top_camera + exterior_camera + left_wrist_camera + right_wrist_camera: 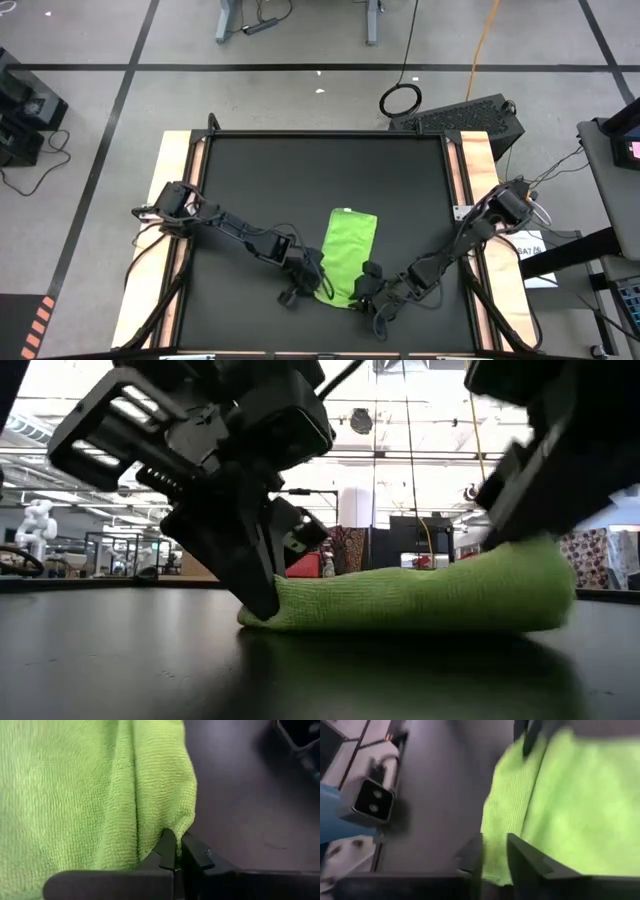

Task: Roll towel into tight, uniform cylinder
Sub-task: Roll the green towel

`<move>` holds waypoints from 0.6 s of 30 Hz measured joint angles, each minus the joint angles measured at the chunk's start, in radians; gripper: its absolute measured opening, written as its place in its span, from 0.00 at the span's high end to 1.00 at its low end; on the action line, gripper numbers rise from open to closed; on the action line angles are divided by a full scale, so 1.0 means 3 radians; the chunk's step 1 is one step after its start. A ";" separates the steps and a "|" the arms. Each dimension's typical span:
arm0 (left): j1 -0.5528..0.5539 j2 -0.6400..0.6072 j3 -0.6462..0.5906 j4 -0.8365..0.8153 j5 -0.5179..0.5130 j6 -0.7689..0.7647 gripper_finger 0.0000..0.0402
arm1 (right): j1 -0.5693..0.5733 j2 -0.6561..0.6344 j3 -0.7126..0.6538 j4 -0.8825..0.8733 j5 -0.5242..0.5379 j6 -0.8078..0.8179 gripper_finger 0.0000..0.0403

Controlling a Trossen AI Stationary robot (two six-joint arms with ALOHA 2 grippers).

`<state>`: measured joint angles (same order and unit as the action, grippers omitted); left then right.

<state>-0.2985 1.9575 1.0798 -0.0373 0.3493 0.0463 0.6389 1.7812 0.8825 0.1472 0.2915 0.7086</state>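
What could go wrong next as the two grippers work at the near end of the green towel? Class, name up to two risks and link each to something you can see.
1. The left gripper is shut on only a thin corner of the towel, so the cloth may slip out when pulled.
2. The right gripper has cloth between parted fingers, not clamped. If the left side alone moves, the roll could start crooked and loose on the black mat.

Counter (178, 165) with pale wooden side edges, its top covered by a black mat (300, 180). A single lime-green towel (347, 255) lies directly on the mat, near the front edge and about midway across, stretched lengthwise front to back, its near end bunched and slightly raised.
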 joint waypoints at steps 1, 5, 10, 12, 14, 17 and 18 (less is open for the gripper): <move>0.0034 0.0001 0.0000 -0.0009 0.0071 -0.0087 0.98 | 0.0022 -0.0037 0.0000 -0.0003 0.0102 -0.0087 0.76; 0.0172 0.0003 -0.0003 -0.0036 0.0309 -0.0422 0.98 | 0.0088 -0.0126 0.0000 -0.0021 0.0261 -0.0527 0.61; 0.0373 0.0004 -0.0003 -0.0039 0.0601 -0.0828 0.99 | 0.0156 -0.0128 0.0000 -0.0036 0.0280 -0.0845 0.53; 0.0447 0.0004 -0.0003 -0.0039 0.0682 -0.0980 0.99 | 0.0198 -0.0128 0.0000 -0.0070 0.0432 -0.0954 0.53; 0.0519 0.0004 -0.0003 -0.0040 0.0791 -0.1138 0.99 | 0.0243 -0.0128 0.0000 -0.0075 0.0611 -0.1098 0.53; 0.0613 0.0004 -0.0003 -0.0070 0.0898 -0.1347 0.99 | 0.0281 -0.0128 0.0000 -0.0079 0.0713 -0.1281 0.55; 0.0641 0.0004 -0.0003 -0.0096 0.0928 -0.1397 0.99 | 0.0285 -0.0128 0.0000 -0.0087 0.0713 -0.1334 0.56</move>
<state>-0.1061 1.9587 1.0790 -0.0660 0.6277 -0.3728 0.7245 1.7428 0.8825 0.1210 0.5053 0.3085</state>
